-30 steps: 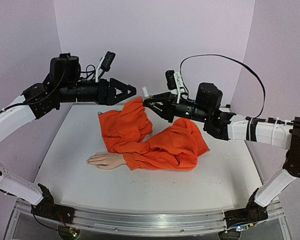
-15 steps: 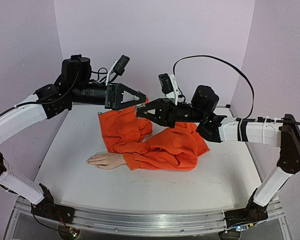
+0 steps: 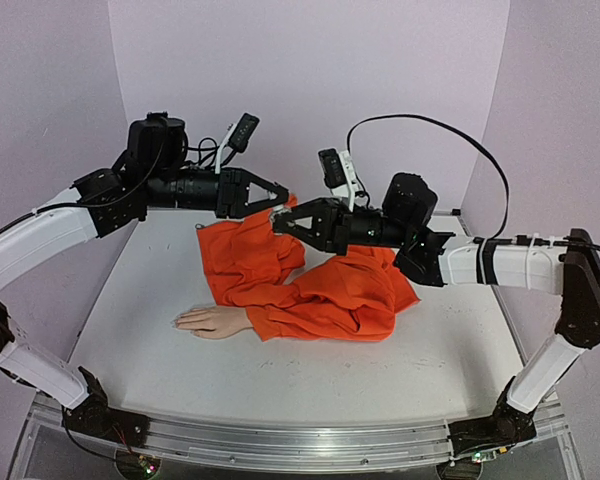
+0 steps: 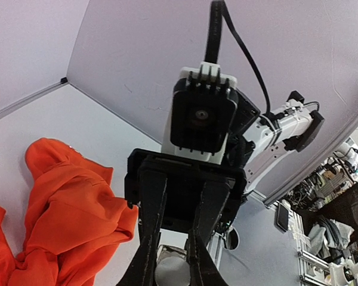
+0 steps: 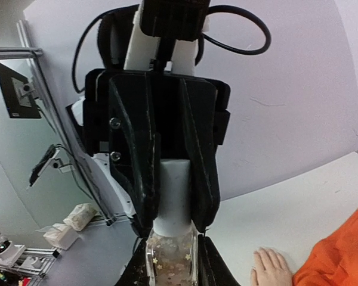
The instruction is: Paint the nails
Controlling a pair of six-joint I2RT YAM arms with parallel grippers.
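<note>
The nails (image 3: 179,321) are too small to pick out from here. They sit at the tips of the pale, smooth mannequin hand (image 3: 212,320), which lies flat on the white table (image 3: 160,390) towards its left front. Its fingers point left and its wrist is swallowed by a soft, crumpled orange sleeve (image 3: 320,290). Well above that cloth the two arms meet nose to nose. The right gripper (image 3: 278,216) is clamped on a small clear glass bottle (image 5: 171,255) flecked with little stars, and the left gripper (image 5: 174,221) is pinched around its white cylindrical cap (image 5: 174,190). I'd guess the cap is about to be worked off. Glass is slick and the cap looks like smooth plastic, so either grip could slip. A crooked pull might tip the bottle and spill polish onto the fabric below, or drop it outright.
</note>
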